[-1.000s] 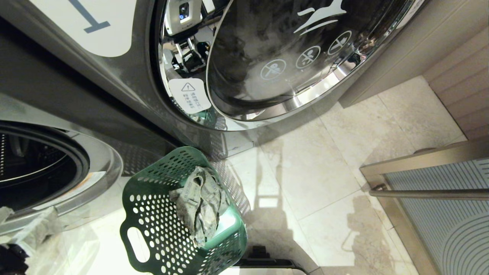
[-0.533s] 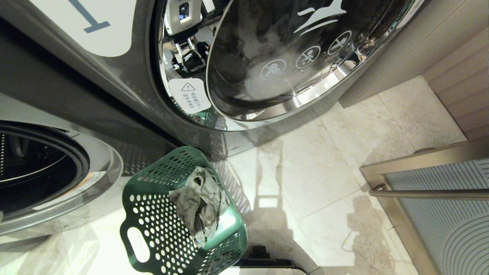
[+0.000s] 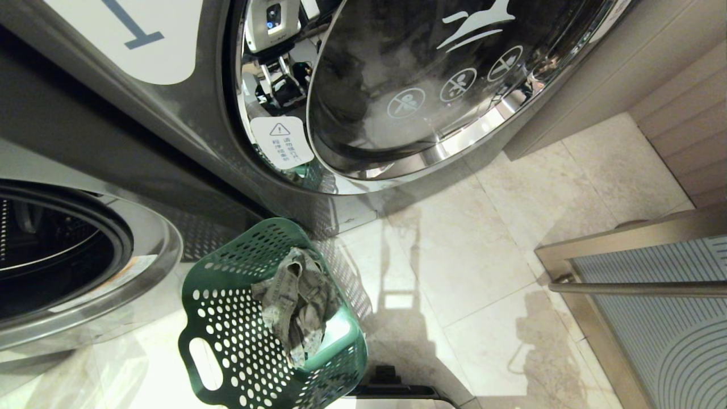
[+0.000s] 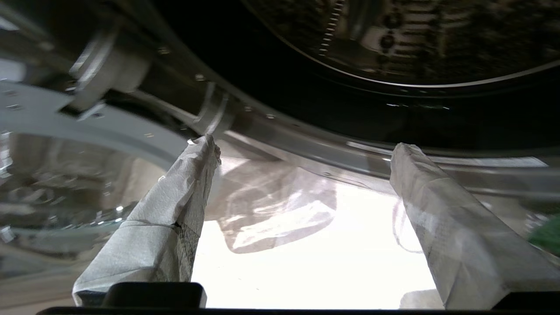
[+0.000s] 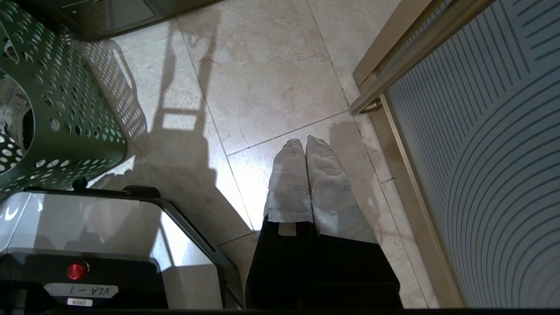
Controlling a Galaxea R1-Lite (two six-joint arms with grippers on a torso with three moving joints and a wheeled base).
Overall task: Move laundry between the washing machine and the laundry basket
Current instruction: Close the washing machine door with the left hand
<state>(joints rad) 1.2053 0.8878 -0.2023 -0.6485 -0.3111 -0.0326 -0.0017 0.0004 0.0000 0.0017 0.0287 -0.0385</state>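
At the mouth of the washing machine (image 4: 393, 52), your left hand (image 4: 302, 151) stands wide open, its two cloth-wrapped fingers (image 4: 175, 210) far apart with nothing between them, hanging over the chrome door ring. Your right hand (image 5: 305, 146) is parked over the floor (image 5: 262, 78), wrapped fingers pressed together, empty. The laundry (image 3: 295, 307), a crumpled grey-beige bundle, lies inside the laundry basket (image 3: 227, 341), which stands tilted on the floor by the machine's front corner. The floor is pale, glossy stone tile with thin joints. The basket is dark green plastic pierced with round holes and an oval handle slot. A second machine (image 3: 397, 85) with a glass door stands beside it.
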